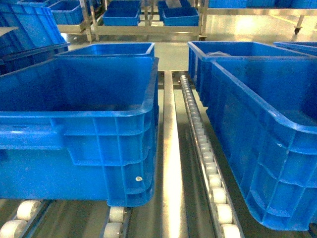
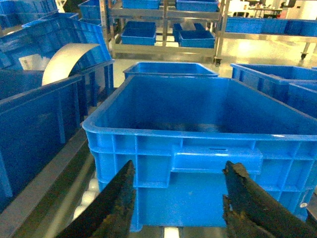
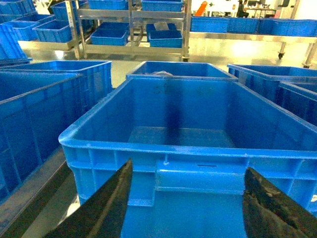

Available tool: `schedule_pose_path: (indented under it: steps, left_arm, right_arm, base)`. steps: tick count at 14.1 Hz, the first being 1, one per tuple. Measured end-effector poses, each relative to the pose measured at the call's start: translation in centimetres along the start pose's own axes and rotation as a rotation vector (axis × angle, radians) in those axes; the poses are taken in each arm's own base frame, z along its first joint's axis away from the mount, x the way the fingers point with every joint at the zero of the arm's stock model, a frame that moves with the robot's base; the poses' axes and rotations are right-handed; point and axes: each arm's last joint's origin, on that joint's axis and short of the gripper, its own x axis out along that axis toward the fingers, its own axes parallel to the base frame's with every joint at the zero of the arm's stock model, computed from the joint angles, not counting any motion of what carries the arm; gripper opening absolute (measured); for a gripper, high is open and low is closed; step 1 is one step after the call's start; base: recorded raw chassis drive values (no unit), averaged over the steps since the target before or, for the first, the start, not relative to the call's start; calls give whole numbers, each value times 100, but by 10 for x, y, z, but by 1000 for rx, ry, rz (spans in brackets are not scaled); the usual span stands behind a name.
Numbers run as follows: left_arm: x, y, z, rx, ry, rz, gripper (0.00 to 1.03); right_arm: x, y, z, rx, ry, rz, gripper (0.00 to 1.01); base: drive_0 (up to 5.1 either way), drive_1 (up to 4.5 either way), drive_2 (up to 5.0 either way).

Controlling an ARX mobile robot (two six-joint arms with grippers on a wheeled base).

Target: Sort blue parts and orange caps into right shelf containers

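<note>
Roller tracks (image 1: 214, 181) carry blue crates (image 1: 79, 124); left gripper (image 2: 178, 198) and right gripper (image 3: 185, 198) hang apart, empty (no parts visible), risking rim collisions.

I see two big blue crates, one on the left (image 1: 79, 129) and one on the right (image 1: 267, 139), with a row of white rollers (image 1: 205, 153) between them.

head looks down; wrists face crates (image 2: 198, 114) close, level.

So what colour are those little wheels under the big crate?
White. The rollers under the blue crate show best in the head view.
</note>
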Motion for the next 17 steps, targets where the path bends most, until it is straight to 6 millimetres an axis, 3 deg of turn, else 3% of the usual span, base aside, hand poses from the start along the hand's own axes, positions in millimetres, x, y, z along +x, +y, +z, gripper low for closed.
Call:
schedule_pose_path:
  steps: [3, 4, 17]
  left_arm:
    - [0, 0, 0, 0, 0, 0, 89]
    - [0, 0, 0, 2, 1, 0, 100]
    - [0, 0, 0, 3, 0, 0, 98]
  right_arm:
    - [0, 0, 0, 1, 0, 0, 100]
    - [0, 0, 0, 2, 0, 0, 97]
    - [0, 0, 0, 2, 0, 0, 98]
  base:
    - [0, 0, 0]
    - [0, 0, 0]
    - [0, 0, 0]
